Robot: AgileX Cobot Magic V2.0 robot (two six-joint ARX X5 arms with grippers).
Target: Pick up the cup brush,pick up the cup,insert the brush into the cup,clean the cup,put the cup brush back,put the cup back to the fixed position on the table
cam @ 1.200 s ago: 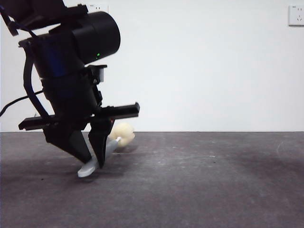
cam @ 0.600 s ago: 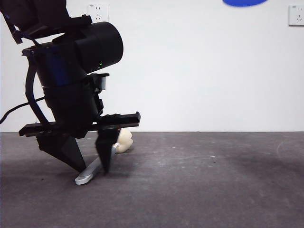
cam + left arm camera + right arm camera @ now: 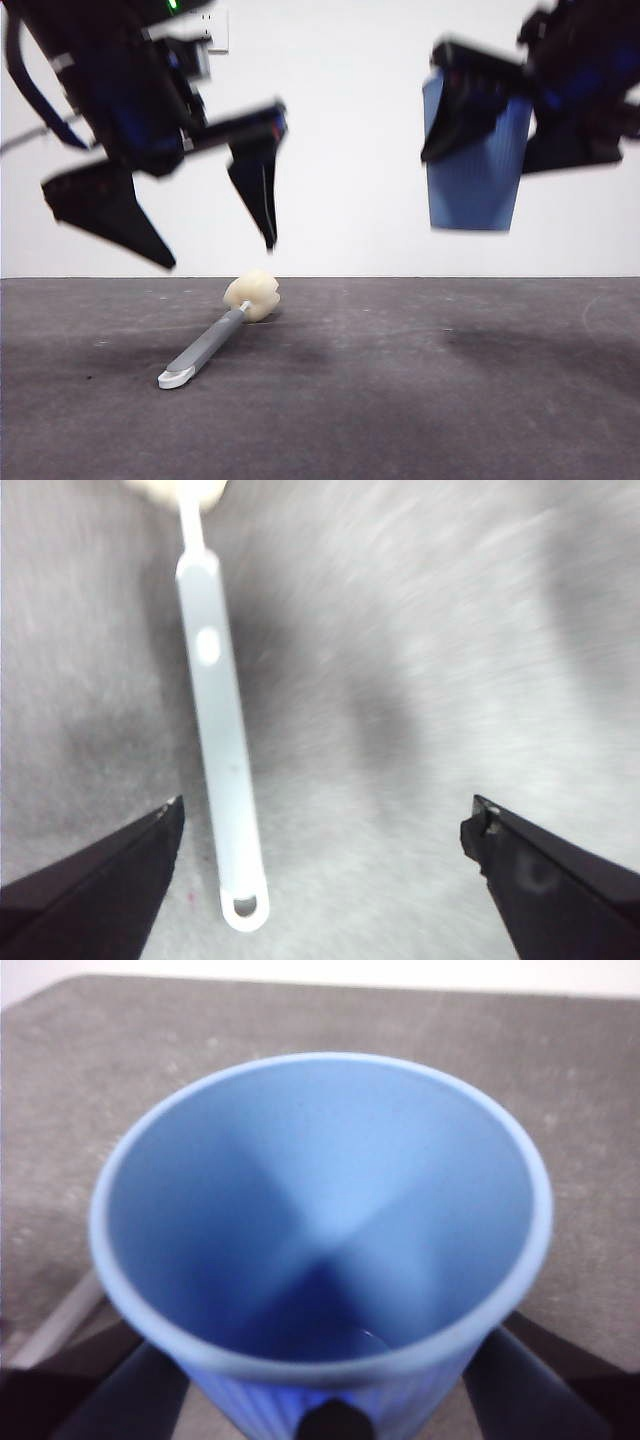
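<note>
The cup brush point(image 3: 205, 350) lies flat on the table point(image 3: 420, 400), its cream sponge head point(image 3: 252, 295) farther back and its white looped end nearer the front. My left gripper point(image 3: 220, 255) hangs open above it and touches nothing. In the left wrist view the grey handle point(image 3: 222, 750) lies below the left gripper point(image 3: 327, 810), close to one of the spread jaws. High at the right, my right gripper point(image 3: 500, 150) is shut on the blue ribbed cup point(image 3: 475, 190) and holds it upright in the air. The right wrist view looks into the cup point(image 3: 320, 1210), which sits between the right gripper's point(image 3: 330, 1405) jaws.
A white wall runs along the back edge of the table. A wall socket point(image 3: 213, 30) shows behind the left arm. Bare dark table surface stretches between the brush and the spot under the cup.
My left gripper has let go of the brush handle, opened wide and risen. The brush now lies flat on the table. The right gripper with the cup has come down into view at the upper right.
</note>
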